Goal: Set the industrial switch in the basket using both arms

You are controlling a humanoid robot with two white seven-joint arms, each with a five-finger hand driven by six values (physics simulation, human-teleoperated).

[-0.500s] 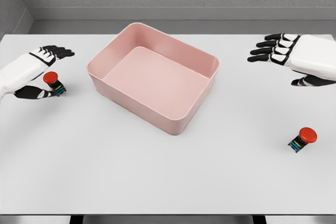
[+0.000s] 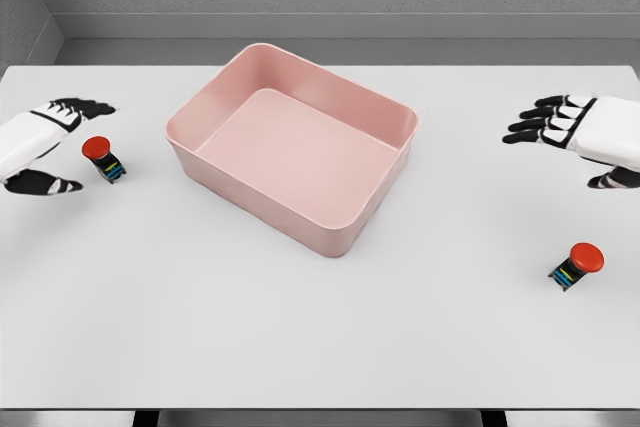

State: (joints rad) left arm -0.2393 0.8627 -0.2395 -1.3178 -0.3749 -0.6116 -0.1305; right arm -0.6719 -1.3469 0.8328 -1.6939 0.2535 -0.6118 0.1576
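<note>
A pink rectangular basket [image 2: 345, 112] sits empty in the middle of the white table. One industrial switch [image 2: 102, 159], red-capped with a dark striped base, lies on the table left of the basket. My left hand [image 2: 45, 145] is just left of it, open, fingers spread, not touching it. A second red-capped switch [image 2: 578, 265] lies near the right edge toward the front. My right hand [image 2: 580, 137] hovers behind it at the right edge, open and holding nothing.
The white table [image 2: 300, 327] spreads wide in front of the basket. A grey wall runs behind the table's far edge.
Both hands have drawn outward toward the picture's sides. The left hand has backed away from the left switch, which stays in place. The right hand slid right and slightly down.
</note>
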